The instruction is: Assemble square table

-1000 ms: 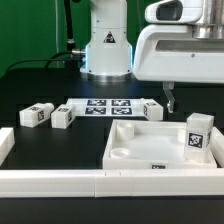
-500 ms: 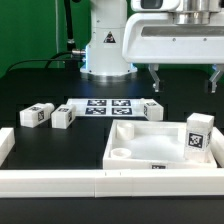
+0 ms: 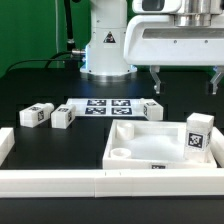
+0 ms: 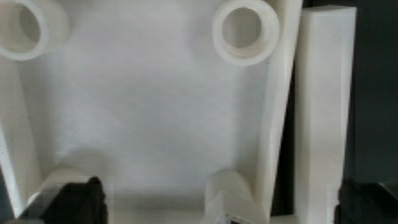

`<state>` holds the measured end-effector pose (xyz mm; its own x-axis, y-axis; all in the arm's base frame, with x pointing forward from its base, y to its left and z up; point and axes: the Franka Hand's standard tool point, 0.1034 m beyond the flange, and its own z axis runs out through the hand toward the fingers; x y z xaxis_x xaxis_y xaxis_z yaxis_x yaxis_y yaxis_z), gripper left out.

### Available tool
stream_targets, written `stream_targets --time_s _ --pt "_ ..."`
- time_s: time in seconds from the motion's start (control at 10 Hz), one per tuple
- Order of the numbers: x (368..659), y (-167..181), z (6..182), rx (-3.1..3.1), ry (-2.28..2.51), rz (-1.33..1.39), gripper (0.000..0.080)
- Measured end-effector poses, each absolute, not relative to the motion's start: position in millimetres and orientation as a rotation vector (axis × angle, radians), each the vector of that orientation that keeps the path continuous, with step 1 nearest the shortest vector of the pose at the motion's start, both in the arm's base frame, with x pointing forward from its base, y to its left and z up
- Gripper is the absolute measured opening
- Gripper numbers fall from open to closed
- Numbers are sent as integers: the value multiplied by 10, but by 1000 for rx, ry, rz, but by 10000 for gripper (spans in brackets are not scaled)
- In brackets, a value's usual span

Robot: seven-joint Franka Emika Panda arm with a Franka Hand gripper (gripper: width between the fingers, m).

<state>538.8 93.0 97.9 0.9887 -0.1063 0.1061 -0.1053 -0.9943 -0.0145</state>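
Observation:
The square table's white panel (image 3: 150,148) lies with its raised rim and round sockets up at the exterior view's right. One tag-marked leg post (image 3: 197,135) stands upright on its right side. Three more leg posts lie on the table: two at the left (image 3: 38,114) (image 3: 62,117) and one behind the panel (image 3: 152,110). My gripper (image 3: 185,82) hangs open and empty well above the panel, over the standing post. In the wrist view the panel (image 4: 151,110) shows two sockets (image 4: 246,30), and the post's top (image 4: 233,192) sits between my spread fingers (image 4: 75,200).
The marker board (image 3: 105,106) lies flat behind the panel. Long white border rails run along the front (image 3: 90,181) and the left (image 3: 5,146). One rail shows beside the panel in the wrist view (image 4: 334,110). The robot base (image 3: 105,50) stands at the back.
Since a second ago the gripper has shifted left in the exterior view, so both fingers now show side by side. The gripper has moved only slightly in the last half second.

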Motion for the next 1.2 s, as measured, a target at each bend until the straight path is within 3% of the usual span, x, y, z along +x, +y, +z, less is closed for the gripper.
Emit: stream_targets --time_s 0.3,0.7,1.0,1.2 --pt "4844 834 713 -3141 19 -174 649" --pt "4774 809 657 -3146 -8 -166 649" --pt "4374 584 464 -3156 -241 -147 649" --pt "4336 579 439 -3155 -236 -107 649"
